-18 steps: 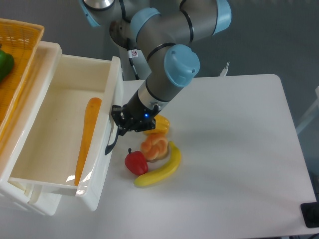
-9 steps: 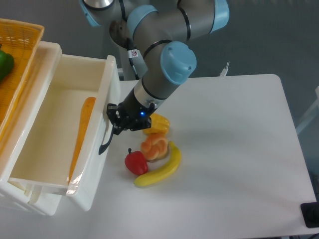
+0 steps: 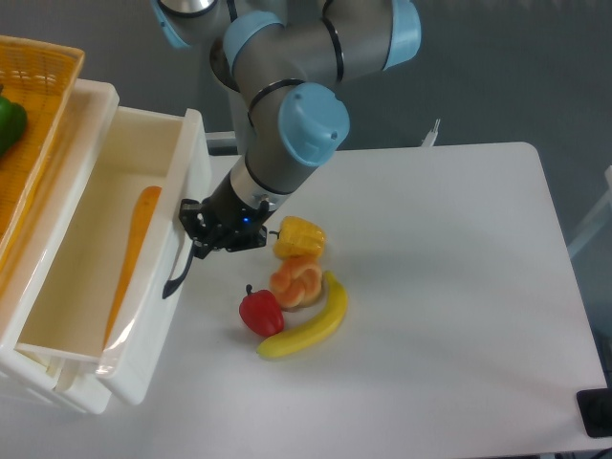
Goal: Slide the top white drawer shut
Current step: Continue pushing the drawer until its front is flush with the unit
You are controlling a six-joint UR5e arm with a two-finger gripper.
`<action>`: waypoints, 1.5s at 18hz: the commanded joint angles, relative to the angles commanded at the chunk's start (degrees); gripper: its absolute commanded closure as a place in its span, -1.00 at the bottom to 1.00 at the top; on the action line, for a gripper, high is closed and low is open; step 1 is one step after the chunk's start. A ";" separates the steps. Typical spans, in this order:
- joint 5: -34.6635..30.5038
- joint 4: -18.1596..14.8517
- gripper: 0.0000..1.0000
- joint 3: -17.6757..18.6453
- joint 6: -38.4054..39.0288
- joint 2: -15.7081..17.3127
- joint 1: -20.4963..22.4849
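— Where is your tool right now?

— My tool (image 3: 196, 239) sits pressed against the flat front of the top white drawer (image 3: 163, 277), right by its curved black handle (image 3: 178, 277). It is clenched.

— And the drawer?

— It juts out from the white cabinet (image 3: 72, 382) at the left edge of the table (image 3: 459, 287), part open, with an orange spatula (image 3: 129, 258) lying inside along its length.

— Anything beside you?

— Toy food, just right of my tool: a yellow pepper (image 3: 299, 236), a peeled orange (image 3: 296, 282), a red pepper (image 3: 260, 312) and a banana (image 3: 306, 330). An orange woven basket (image 3: 38, 124) holding a green pepper (image 3: 9, 124) rests atop the cabinet.
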State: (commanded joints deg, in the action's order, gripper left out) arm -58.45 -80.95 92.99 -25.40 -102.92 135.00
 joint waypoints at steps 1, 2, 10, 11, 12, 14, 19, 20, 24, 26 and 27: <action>0.18 0.00 1.00 0.00 0.17 0.09 -0.18; 0.27 0.00 1.00 0.00 0.26 0.09 -0.70; 0.36 0.00 1.00 0.00 1.67 0.09 -3.25; 0.36 0.00 1.00 0.00 1.67 0.09 -3.51; 0.27 0.09 1.00 0.00 1.58 0.09 -3.52; 0.36 0.09 1.00 0.00 1.67 0.00 -4.22; 1.23 0.17 1.00 0.00 3.16 0.00 -5.18; 1.32 0.26 1.00 -0.09 3.25 0.00 -5.27; 2.28 0.79 1.00 -0.09 3.43 0.00 -5.54; 2.38 0.97 1.00 -0.09 4.22 -0.09 -5.80; 2.38 0.97 1.00 -0.17 4.22 -0.17 -6.06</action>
State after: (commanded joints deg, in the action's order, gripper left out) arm -56.07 -79.98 92.81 -21.18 -103.09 128.94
